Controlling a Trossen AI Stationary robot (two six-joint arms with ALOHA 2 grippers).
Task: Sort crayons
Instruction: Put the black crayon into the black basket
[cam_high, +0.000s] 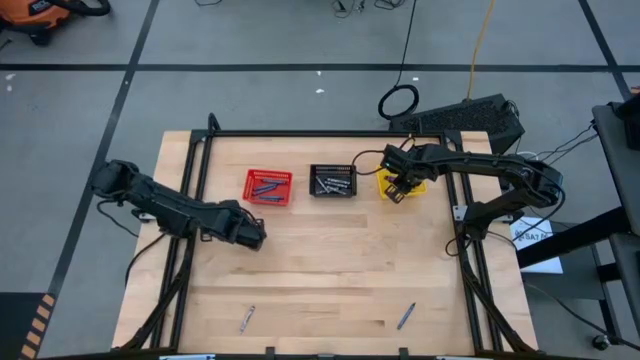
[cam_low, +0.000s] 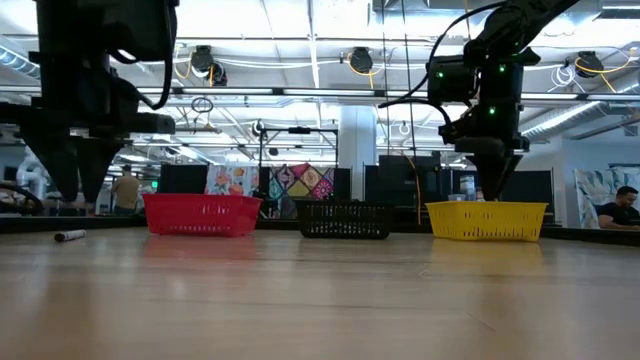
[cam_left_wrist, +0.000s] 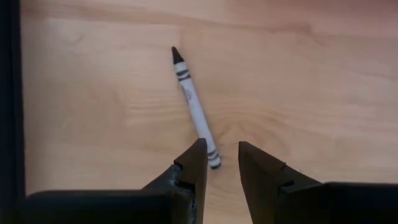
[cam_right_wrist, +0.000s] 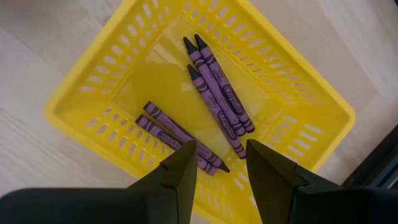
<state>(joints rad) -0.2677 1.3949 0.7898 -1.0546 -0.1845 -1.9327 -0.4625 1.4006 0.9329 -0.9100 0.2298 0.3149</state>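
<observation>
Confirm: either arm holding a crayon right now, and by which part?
Nothing held. Left gripper is open above the table with a grey crayon lying ahead of it. Right gripper is open and empty over the yellow basket of purple crayons.

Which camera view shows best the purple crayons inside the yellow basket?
The right wrist view: it looks down into the yellow basket and shows five purple crayons on its floor, past the open right gripper. In the high view that gripper covers the basket. In the low view only the basket's wall shows, no crayons. The left wrist view does not show it.
</observation>
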